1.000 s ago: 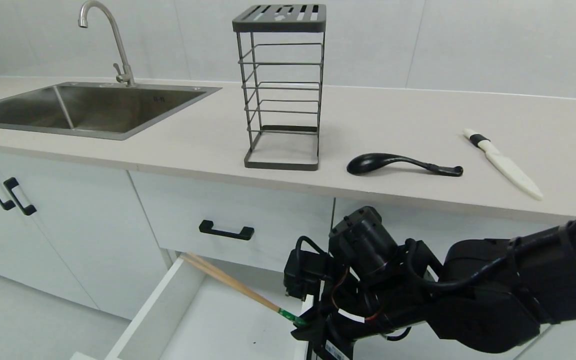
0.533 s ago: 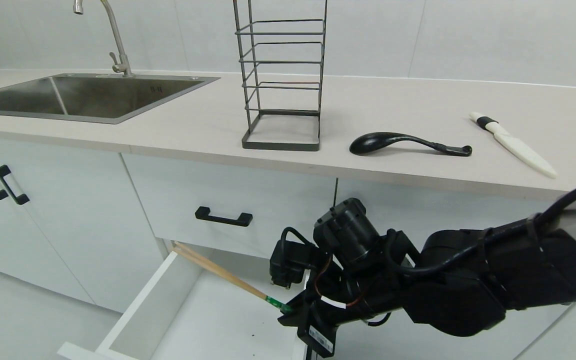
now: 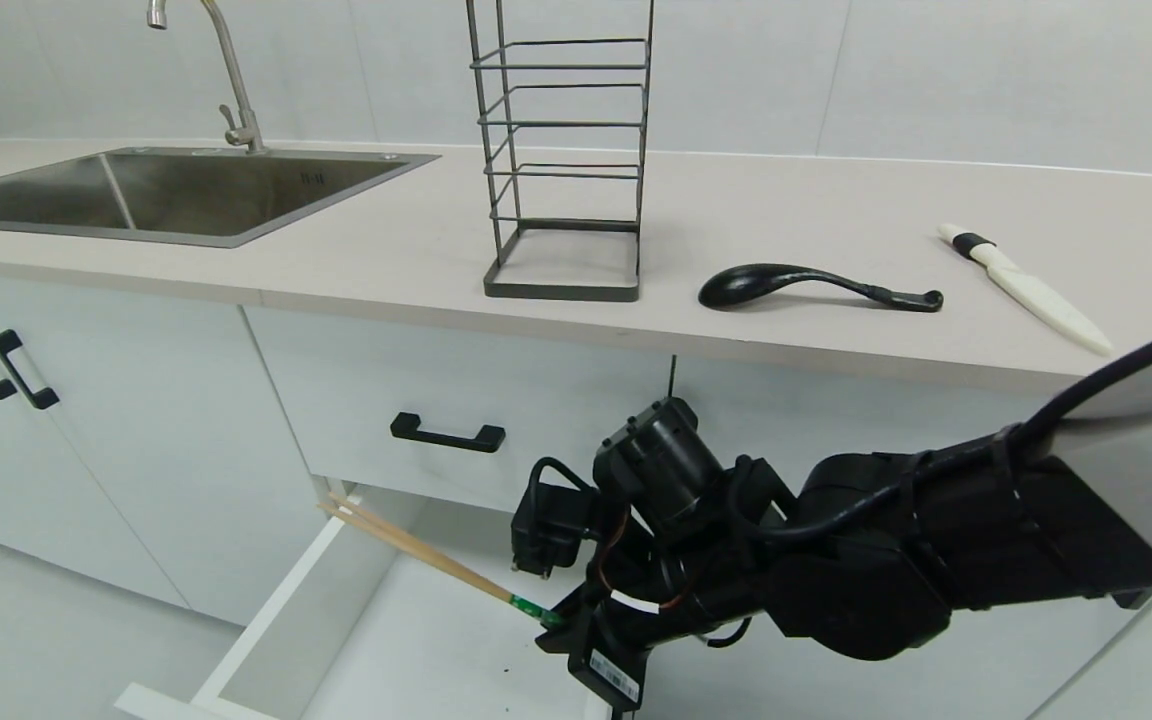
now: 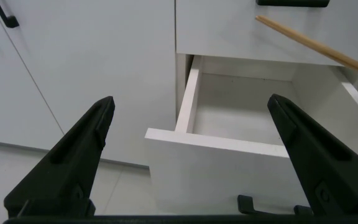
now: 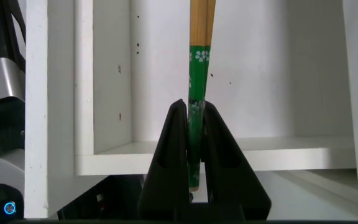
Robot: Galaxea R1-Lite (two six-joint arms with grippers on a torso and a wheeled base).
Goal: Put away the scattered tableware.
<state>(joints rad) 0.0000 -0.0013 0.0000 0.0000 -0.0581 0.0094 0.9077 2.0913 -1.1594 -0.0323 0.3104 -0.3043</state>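
Two wooden chopsticks with green ends are pinched tight in the right jaws. They tilt over the open white drawer under the surface. The left jaws are spread wide, holding nothing, facing the drawer. A black spoon and a white knife lie apart on the surface, near a wire rack.

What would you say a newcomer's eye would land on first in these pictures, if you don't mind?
Most likely the right gripper, its fingers shut on the green end of a pair of chopsticks angled over the open white drawer below the counter. Next come the black spoon and the white knife lying on the counter, to the right of the tall wire rack.
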